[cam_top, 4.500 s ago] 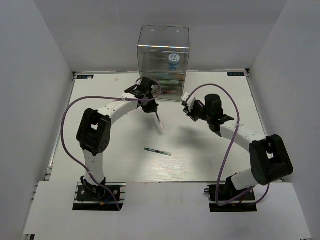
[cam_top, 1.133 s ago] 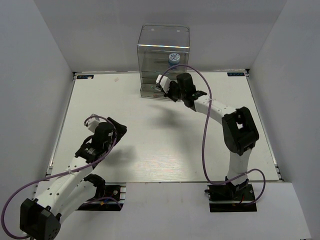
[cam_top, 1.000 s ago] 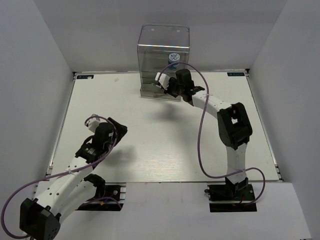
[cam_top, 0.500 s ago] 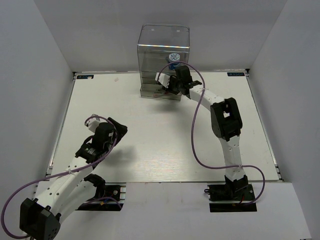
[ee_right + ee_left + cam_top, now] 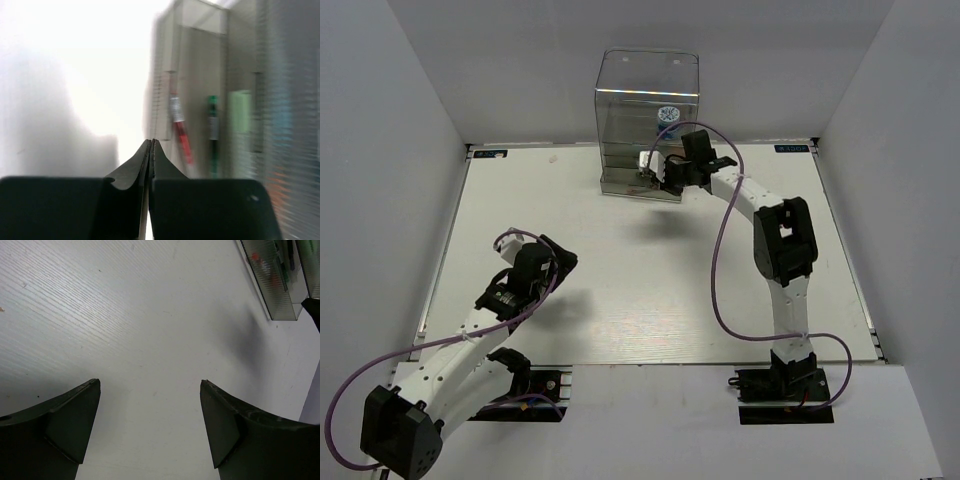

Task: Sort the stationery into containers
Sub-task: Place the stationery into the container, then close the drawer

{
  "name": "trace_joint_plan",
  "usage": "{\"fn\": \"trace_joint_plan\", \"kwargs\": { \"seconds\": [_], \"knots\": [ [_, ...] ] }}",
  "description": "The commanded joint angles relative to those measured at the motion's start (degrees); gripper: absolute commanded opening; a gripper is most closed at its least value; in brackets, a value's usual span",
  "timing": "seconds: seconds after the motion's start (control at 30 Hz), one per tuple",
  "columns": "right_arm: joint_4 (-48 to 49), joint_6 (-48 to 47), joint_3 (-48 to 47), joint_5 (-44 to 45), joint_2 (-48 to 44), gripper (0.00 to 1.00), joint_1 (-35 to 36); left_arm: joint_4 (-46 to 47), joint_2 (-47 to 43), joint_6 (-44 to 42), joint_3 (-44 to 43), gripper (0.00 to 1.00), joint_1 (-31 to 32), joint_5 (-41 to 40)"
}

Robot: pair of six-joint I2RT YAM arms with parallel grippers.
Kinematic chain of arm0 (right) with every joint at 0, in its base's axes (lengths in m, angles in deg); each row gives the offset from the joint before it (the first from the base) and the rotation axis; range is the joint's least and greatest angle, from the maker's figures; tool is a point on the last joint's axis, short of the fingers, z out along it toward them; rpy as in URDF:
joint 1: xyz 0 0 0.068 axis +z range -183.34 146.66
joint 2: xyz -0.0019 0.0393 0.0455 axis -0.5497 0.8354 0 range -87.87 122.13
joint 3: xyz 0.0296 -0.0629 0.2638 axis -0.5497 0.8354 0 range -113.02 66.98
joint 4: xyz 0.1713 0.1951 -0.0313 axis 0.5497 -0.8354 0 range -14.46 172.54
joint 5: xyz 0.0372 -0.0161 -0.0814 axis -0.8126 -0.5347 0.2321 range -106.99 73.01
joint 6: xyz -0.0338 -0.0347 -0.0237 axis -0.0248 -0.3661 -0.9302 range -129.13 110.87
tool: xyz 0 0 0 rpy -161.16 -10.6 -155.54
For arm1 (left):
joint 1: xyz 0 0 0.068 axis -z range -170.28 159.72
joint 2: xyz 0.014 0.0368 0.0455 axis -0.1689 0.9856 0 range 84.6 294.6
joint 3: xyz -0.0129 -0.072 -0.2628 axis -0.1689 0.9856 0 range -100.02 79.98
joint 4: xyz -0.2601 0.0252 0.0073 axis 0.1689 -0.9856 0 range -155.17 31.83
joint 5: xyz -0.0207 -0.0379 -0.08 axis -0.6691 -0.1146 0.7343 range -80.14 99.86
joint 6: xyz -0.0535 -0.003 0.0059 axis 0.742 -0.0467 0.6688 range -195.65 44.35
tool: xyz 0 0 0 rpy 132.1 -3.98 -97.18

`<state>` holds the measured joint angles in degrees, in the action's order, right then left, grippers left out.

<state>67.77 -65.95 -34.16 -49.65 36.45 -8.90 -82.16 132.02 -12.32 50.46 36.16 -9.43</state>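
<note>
The clear organiser (image 5: 648, 100) stands at the table's far edge, with the blue-and-white tape roll (image 5: 668, 115) in its tall upper compartment. My right gripper (image 5: 648, 178) is at the front of the grey drawers, shut with nothing between its fingers (image 5: 151, 142). Through the drawer front (image 5: 200, 75) I see a red pen (image 5: 179, 132), a green pen (image 5: 213, 125) and a pale-green marker (image 5: 241, 115), all blurred. My left gripper (image 5: 563, 258) hangs open and empty (image 5: 149, 385) over bare table at the near left. The organiser (image 5: 272, 285) shows far off in its view.
White walls close in the table (image 5: 620, 290) on three sides. A purple cable loops off each arm. The right arm stretches across the table's right half up to the organiser.
Since the oldest frame the left arm has drawn back from the organiser to the near left, and no pen lies on the table. In the last second the right gripper shifted slightly right at the drawers.
</note>
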Motion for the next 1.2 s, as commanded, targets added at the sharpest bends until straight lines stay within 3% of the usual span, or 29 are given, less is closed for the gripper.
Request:
{"fn": "trace_joint_plan", "kwargs": {
  "seconds": [0.0, 0.1, 0.23, 0.53, 0.73, 1.17],
  "knots": [
    [-14.81, -9.62, -5.09, -10.84, 1.44, 0.0, -0.45, 0.78, -0.31, 0.13, -0.8, 0.9, 0.28, 0.39],
    [-19.59, -11.47, -9.32, -9.97, 5.13, 0.0, -0.36, 0.78, -0.31, 0.13, -0.8, 0.9, 0.28, 0.39],
    [-16.53, -8.32, -9.07, -4.61, 7.08, 0.0, -0.19, 0.26, -0.31, 0.65, -0.8, 0.9, 0.28, 0.39],
    [2.71, 3.11, -6.8, 14.61, 9.2, 0.0, -0.01, 0.78, 1.27, 0.65, -1.42, 0.9, 0.28, 0.39],
    [10.54, 7.16, -6.88, 21.31, 9.28, 0.0, -0.45, 1.92, 2.5, 0.65, -1.95, 0.9, 0.28, 0.92],
    [15.56, 8.56, -5.73, 25.46, 9.46, 0.0, -0.54, 1.93, 3.03, 0.65, -1.95, 0.9, 0.28, 1.45]
  ]
}}
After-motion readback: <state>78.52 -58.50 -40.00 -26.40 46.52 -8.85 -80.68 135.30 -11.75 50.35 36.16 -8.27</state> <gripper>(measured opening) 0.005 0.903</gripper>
